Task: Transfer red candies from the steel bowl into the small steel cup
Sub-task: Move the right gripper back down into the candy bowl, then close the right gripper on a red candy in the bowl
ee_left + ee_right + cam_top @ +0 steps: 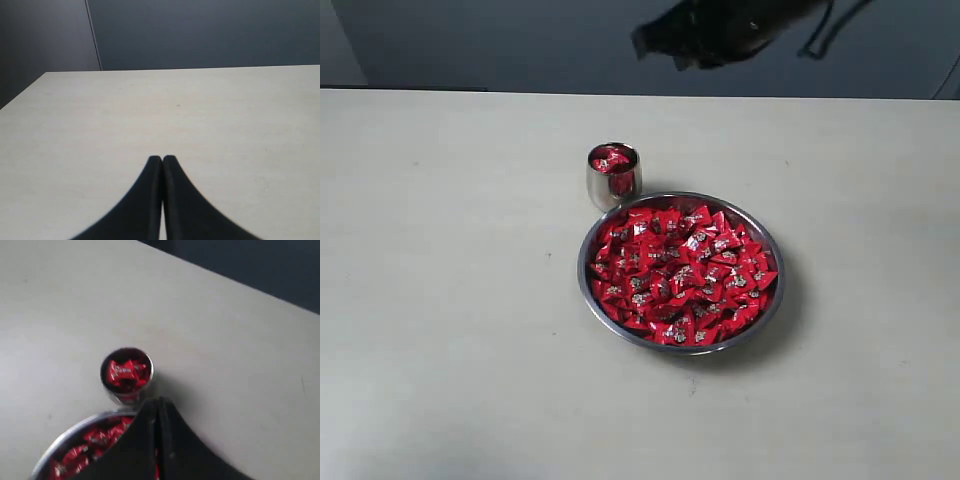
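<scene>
Red candies [680,278] heaped in the bowl [583,272], a few more in the cup [613,190] right at the bowl's rim, all on the pale counter [440,300]. Cup and bowl touching or barely apart, impossible to tell.

Right pincer's tips in the exterior view, at the end of a dark, blurred arm [720,30] cut off by the top edge. In the right wrist view, most of the bowl [70,432] lost past the frame edge or hidden behind the right pincer [158,402]. Showing there: an arc of rim and some candies [75,457].

Right pincer clenched, fingertips pressed together, nothing seen between them. Tips over the bowl's rim, close by the cup [127,374]; height above the candies hard to judge.

Left pincer [162,160] clenched too, empty, above bare counter [150,110], with a dark wall [200,30] beyond.

Whole heap in the bowl only in the exterior view; left pincer's tips only in the left wrist view.
</scene>
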### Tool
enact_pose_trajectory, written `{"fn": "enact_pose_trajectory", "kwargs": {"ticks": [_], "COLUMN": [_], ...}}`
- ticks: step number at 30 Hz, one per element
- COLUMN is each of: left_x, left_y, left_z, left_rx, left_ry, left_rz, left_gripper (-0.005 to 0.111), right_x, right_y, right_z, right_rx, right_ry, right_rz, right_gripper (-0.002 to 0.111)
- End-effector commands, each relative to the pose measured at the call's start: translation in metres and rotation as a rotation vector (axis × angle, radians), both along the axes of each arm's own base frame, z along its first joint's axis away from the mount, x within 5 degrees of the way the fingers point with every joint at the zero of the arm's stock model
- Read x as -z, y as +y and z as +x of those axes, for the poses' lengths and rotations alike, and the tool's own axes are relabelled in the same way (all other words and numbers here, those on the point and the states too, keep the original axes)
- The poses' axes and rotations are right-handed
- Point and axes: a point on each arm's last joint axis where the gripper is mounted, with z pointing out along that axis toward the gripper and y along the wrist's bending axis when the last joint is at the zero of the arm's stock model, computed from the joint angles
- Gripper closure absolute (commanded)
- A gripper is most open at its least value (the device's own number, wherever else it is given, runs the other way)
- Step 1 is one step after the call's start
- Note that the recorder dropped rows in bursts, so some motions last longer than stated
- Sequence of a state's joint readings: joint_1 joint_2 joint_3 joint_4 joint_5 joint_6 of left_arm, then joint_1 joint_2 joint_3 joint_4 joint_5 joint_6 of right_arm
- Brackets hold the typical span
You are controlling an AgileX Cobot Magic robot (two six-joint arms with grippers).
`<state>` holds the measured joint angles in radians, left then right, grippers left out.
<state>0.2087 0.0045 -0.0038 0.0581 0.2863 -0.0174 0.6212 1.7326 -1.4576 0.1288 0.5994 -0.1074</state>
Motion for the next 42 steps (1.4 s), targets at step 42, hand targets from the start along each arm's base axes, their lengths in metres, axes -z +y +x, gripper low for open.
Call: {"fn": "enact_pose_trajectory", "kwargs": {"ticks": [42], "left_x": [0.001], "left_y": [0.0], "left_z": [0.0], "left_rx": [0.004], "left_ry": [-0.002], "left_rz": [0.004], "left_gripper": [0.106], "right_x": [0.15], "right_y": [-0.046], "right_z": [-0.035], "right_rx": [0.022], "right_ry": [0.467], "right_rz": [-0.279], "right_gripper": [0.083]}}
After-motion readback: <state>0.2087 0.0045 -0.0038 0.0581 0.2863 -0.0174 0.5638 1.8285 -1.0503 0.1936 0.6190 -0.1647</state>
